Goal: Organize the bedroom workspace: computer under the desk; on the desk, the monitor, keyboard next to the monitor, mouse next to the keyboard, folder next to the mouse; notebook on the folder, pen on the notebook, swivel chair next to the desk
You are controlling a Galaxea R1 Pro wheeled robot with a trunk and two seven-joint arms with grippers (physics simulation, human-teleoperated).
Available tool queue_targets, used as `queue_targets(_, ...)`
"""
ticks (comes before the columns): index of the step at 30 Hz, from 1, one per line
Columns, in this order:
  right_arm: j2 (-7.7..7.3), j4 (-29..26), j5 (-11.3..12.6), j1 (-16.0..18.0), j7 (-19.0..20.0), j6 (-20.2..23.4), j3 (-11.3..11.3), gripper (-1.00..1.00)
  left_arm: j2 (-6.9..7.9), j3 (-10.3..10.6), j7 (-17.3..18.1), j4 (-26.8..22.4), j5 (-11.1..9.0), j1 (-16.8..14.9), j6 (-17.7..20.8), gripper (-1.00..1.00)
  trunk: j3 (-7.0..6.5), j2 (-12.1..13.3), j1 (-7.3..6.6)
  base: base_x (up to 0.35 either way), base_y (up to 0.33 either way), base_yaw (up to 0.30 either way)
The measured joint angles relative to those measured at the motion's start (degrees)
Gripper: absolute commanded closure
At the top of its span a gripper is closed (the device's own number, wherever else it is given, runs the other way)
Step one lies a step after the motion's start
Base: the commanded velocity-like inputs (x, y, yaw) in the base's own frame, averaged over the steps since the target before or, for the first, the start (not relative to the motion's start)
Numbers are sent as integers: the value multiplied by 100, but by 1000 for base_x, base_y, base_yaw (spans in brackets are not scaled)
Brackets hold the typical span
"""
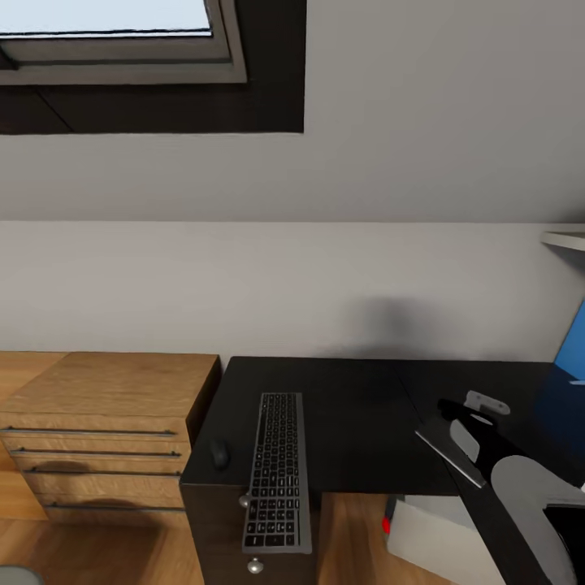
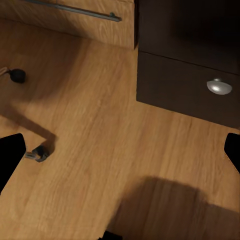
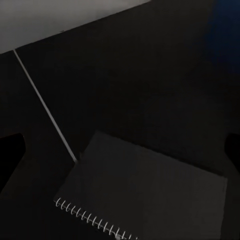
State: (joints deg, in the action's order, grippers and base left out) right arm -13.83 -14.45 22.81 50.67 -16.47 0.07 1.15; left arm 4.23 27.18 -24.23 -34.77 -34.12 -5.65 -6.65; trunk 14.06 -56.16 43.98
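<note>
The black desk [image 1: 349, 406] carries the keyboard [image 1: 276, 471], whose near end overhangs the front edge, and the mouse [image 1: 219, 453] just left of it. The grey spiral-bound notebook [image 1: 451, 451] [image 3: 150, 195] lies near the desk's front edge. My right gripper [image 1: 471, 410] [image 3: 120, 150] hovers over it, open and holding nothing. A thin pale line [image 3: 45, 110] runs from the wall to the notebook's corner; I cannot tell whether it is the pen. The computer [image 1: 435, 528] stands under the desk. My left gripper [image 2: 120, 150] is open above the wood floor. The monitor is probably the blue panel partly in view at the far right; I cannot make out the folder.
A light wood chest of drawers [image 1: 106, 422] stands against the desk's left side. The desk's drawer unit with a silver knob [image 2: 219, 86] is close to my left gripper. Two small castors [image 2: 17, 75] [image 2: 40, 154] rest on the floor. A blue panel [image 1: 573, 349] rises at the far right.
</note>
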Motion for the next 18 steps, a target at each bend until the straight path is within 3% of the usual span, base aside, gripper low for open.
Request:
queue_targets(11, -73, 6, 20, 2, 12, 205, -18, -100, 2, -5, 0, 0, 42, 0, -6, -100, 0, 0, 2, 86, 0, 0)
queue_targets(18, -142, -24, 31, 3, 25, 506, -23, -100, -7, -6, 1, 0, 52, 0, -5, -100, 0, 0, 0, 243, 0, 0)
